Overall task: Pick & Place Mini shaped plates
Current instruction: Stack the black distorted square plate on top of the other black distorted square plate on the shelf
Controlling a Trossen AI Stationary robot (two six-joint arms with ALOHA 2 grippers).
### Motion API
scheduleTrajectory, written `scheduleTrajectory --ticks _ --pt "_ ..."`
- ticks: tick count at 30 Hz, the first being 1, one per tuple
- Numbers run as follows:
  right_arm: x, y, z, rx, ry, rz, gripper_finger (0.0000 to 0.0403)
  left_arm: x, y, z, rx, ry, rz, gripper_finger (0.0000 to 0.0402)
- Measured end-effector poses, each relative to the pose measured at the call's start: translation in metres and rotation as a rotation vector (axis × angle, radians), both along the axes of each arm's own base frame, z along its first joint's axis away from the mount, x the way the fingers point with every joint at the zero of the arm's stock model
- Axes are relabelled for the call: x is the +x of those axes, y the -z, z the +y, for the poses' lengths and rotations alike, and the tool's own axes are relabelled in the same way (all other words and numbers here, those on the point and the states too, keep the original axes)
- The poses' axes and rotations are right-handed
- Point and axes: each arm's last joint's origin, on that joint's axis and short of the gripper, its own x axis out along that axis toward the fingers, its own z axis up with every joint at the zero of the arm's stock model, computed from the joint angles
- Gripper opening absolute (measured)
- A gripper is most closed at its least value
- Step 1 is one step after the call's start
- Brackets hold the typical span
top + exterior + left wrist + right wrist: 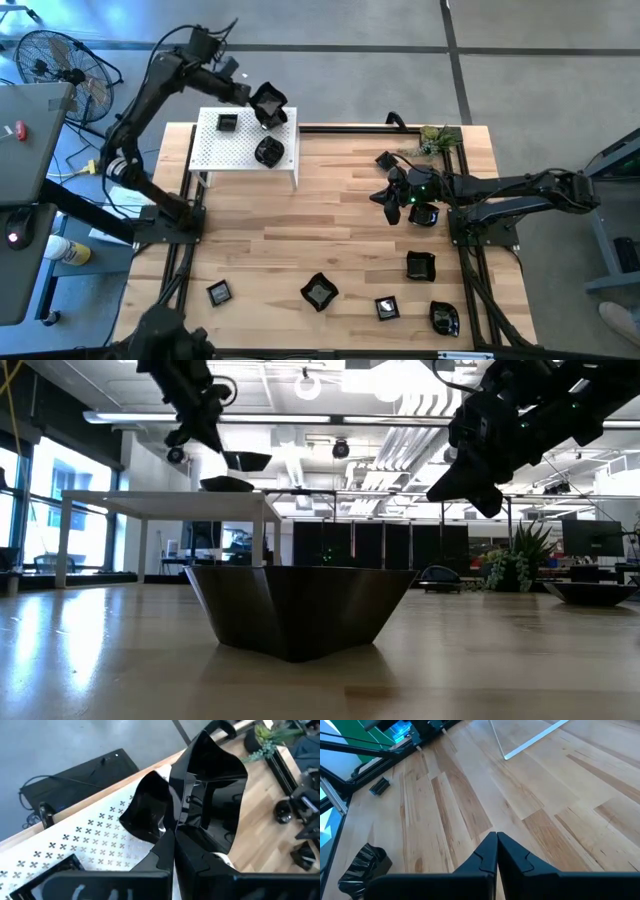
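Note:
My left gripper (257, 101) reaches over the white perforated stand (215, 150) at the table's far left and is shut on an angular glossy black plate (271, 102). That plate hangs above the stand's right part, over a rounder plate (269, 152) resting on the stand's top. A small square plate (228, 123) also sits there. My right gripper (391, 196) hovers shut and empty over the table's right half, near two plates (424, 214) (384, 159). Several more plates lie along the near edge, such as (319, 292). My left gripper pinches the angular plate by a stretch of its rim wall (181, 818) between its two fingers (165, 851). The fingers slant down from the table's left side. The plate (246, 460) is lifted clear of the stand top and stands out beyond the fingertips, tilted.
A green plant sprig (437, 140) lies at the far right corner. A black frame rail (340, 128) runs along the table's far edge. The bare wood in the middle (320, 220) is free room. A fan (58, 62) stands off the table's left.

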Motion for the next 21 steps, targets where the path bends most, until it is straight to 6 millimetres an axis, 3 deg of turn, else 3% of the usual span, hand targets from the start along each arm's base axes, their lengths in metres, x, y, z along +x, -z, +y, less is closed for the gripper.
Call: scheduleTrajectory --ticks 7,21 --pt "0.000 0.000 0.000 0.004 0.002 0.000 0.0005 -0.008 0.018 0.025 -0.031 0.045 -0.004 0.0000" --pt "0.000 0.000 0.000 0.024 0.013 -0.003 0.0003 -0.002 0.039 0.038 -0.065 0.080 0.097 0.0000"
